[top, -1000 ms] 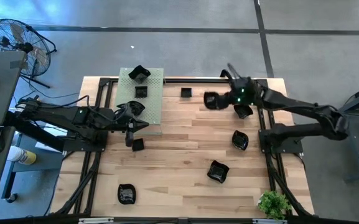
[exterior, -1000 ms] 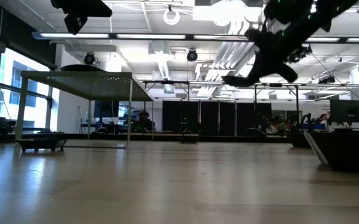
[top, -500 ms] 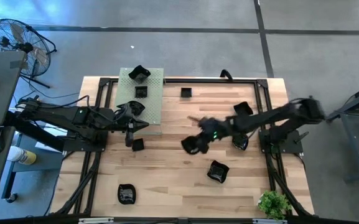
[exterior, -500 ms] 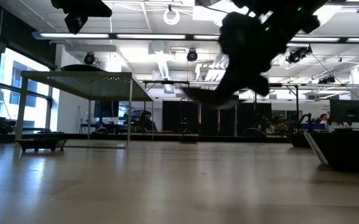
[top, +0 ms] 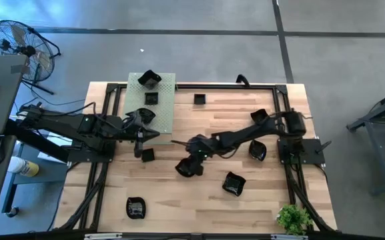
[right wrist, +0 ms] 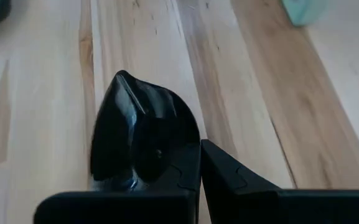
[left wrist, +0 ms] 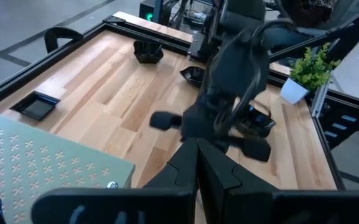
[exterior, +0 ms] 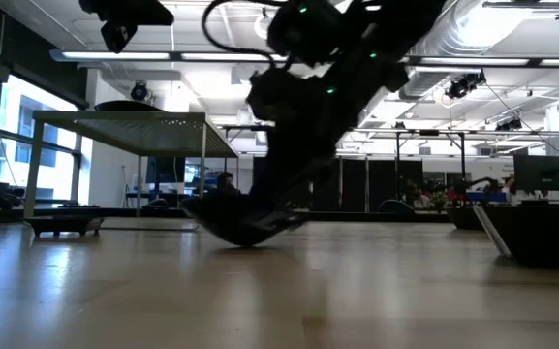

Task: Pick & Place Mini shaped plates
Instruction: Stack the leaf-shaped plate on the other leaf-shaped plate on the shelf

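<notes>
The right gripper [top: 191, 162] has its fingers clamped on the rim of a black plate [right wrist: 143, 135], which hangs tilted low over the middle of the table [top: 205, 193]. The left gripper [left wrist: 196, 163] has its fingers pressed together, empty, at the board's [top: 160, 107] edge. Other plates lie around the table, one [top: 234, 183] near the held plate.

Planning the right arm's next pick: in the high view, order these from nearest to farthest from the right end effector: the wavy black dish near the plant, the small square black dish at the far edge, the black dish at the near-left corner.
From the right end effector, shut on a glossy black dish:
1. Wavy black dish, toward the plant side.
2. Far-edge square dish.
3. Near-left corner dish.
</notes>
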